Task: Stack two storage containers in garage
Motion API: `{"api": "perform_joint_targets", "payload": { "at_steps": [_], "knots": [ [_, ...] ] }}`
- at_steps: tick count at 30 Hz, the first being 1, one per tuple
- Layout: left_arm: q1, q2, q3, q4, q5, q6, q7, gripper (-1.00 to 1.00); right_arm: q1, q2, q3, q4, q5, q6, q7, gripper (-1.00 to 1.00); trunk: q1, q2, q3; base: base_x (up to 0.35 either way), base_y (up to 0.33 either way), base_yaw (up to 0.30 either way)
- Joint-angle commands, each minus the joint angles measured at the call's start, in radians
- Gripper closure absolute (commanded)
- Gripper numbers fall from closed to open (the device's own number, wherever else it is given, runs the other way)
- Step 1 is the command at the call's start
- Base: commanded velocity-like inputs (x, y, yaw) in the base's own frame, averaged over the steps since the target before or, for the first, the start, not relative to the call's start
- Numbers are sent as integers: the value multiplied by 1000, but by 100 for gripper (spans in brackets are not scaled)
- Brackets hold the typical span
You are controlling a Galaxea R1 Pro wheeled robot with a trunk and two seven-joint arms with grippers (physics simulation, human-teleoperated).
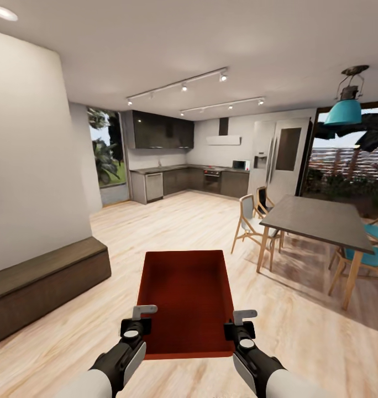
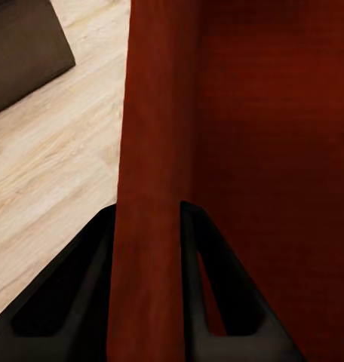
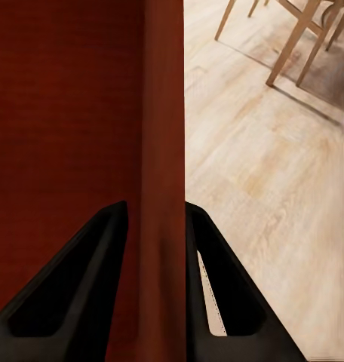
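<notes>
Orange-red rectangular open-top storage container (image 1: 188,298) was held up in front of the robot, above the light wood-plank floor (image 1: 156,226), w/ nothing inside it. Left pincer (image 1: 138,326) was clamped on the container's left wall near the near corner; in the left wrist view the two dark fingers (image 2: 74,294) sat one each side of the red wall (image 2: 149,188), pressed to it. Right pincer (image 1: 240,327) gripped the right wall the same way; right wrist view showed its dark fingers (image 3: 74,286) straddling the wall (image 3: 163,151), inner finger inside the bin, outer one outside.

Room ahead: long dark low cabinet (image 1: 40,287) along the white wall at left, well apart from the bin. Grey-topped dining desk w/ wooden legs (image 1: 316,221) stood at right, wood chairs w/ pale seats (image 1: 250,218) beside it, teal-seated chairs (image 1: 366,260) on its far side. Teal pendant lamp (image 1: 344,108) hung above. Dark kitchen units (image 1: 178,182) at the far end, tall pale fridge (image 1: 277,160) next to them, track lights (image 1: 178,87) on the ceiling.
</notes>
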Motion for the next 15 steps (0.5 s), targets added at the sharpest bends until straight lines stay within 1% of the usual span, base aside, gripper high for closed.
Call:
{"api": "perform_joint_targets", "payload": {
  "at_steps": [1, 15],
  "knots": [
    [0, 0, 5, -4, 1, 4, 6, 100, -1, 8, -7, 1, -11, -2, -1, 100, 0, -1, -1, 0, 0, -283],
    [0, 0, 5, -4, 1, 4, 6, 100, -1, 8, -7, 1, -11, -2, -1, 100, 0, -1, -1, 0, 0, -283]
  ]
}}
